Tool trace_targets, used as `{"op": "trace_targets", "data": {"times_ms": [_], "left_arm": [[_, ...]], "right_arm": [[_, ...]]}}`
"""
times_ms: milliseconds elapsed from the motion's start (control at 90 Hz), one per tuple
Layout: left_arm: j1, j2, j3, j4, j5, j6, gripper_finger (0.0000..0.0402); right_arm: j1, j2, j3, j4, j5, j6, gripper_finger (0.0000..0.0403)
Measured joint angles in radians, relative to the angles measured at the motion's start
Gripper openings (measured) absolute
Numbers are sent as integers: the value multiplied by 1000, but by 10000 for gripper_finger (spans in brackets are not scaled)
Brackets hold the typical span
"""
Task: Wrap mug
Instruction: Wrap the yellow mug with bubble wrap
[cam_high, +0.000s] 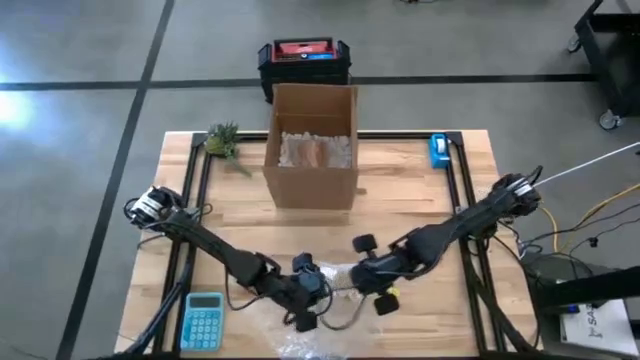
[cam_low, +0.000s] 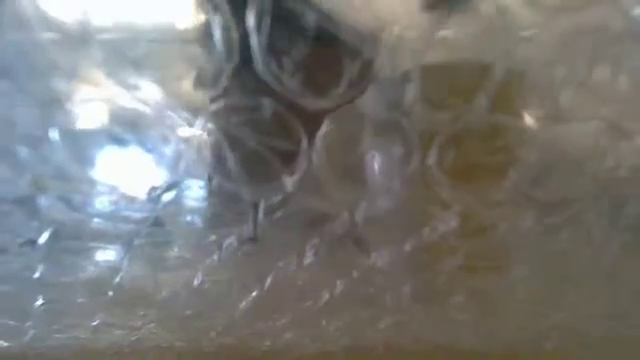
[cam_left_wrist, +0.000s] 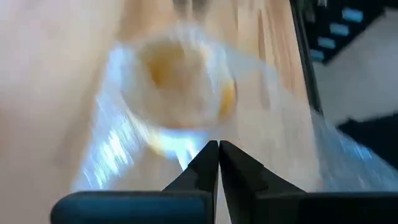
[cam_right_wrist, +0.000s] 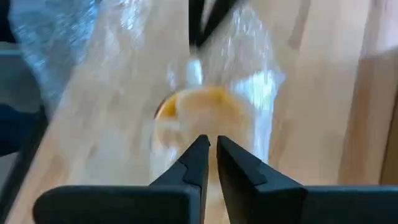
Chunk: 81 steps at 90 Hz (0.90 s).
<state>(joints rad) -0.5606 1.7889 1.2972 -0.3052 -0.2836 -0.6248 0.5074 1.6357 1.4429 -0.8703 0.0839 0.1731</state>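
A yellow mug (cam_left_wrist: 180, 81) lies on the wooden table under clear bubble wrap (cam_high: 318, 342) near the table's front edge, at the middle. It also shows in the right wrist view as the mug (cam_right_wrist: 202, 112), blurred. My left gripper (cam_high: 308, 303) and my right gripper (cam_high: 372, 288) meet over it from either side. Each is shut on the wrap just short of the mug. In the low view the bubble wrap (cam_low: 330, 250) fills the picture and blurs the mug. My left gripper pinches the bubble wrap (cam_left_wrist: 198, 142) between its two fingertips, right beside the mug, slanting down from the table's left. One layer or several, I cannot tell. My right gripper pinches the bubble wrap (cam_right_wrist: 214, 127) between its fingertips at the mug's other side, slanting down from the table's right. The wrap lies over the mug.
An open cardboard box (cam_high: 312, 145) with packing fill stands at the table's far middle. A blue calculator (cam_high: 203, 320) lies near left, a small plant (cam_high: 222, 140) far left, a blue object (cam_high: 439, 150) far right. A black-and-red case (cam_high: 304, 62) sits on the floor beyond.
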Motion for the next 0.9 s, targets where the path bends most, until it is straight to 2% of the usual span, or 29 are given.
{"op": "trace_targets", "data": {"times_ms": [156,311,411,533,656,756,833,900], "left_arm": [[-61,10,-4,-107,81,-161,1],[-116,38,-6,-130,93,-289,13],[-119,44,-6,-208,105,-382,37],[-116,72,-12,-292,160,-497,91],[-120,119,-13,-213,248,-520,149],[-119,179,-13,-135,286,-487,185],[-118,208,-9,-128,300,-479,194],[-116,231,-8,-140,300,-476,182]], "right_arm": [[96,-98,-145,-9,35,150,18],[215,-163,-328,19,208,359,18],[267,-182,-430,86,279,472,18],[284,-181,-518,174,283,541,18],[281,-176,-570,257,317,549,18],[275,-176,-596,303,458,555,18],[267,-176,-599,307,577,575,18],[261,-176,-599,314,629,577,18]]}}
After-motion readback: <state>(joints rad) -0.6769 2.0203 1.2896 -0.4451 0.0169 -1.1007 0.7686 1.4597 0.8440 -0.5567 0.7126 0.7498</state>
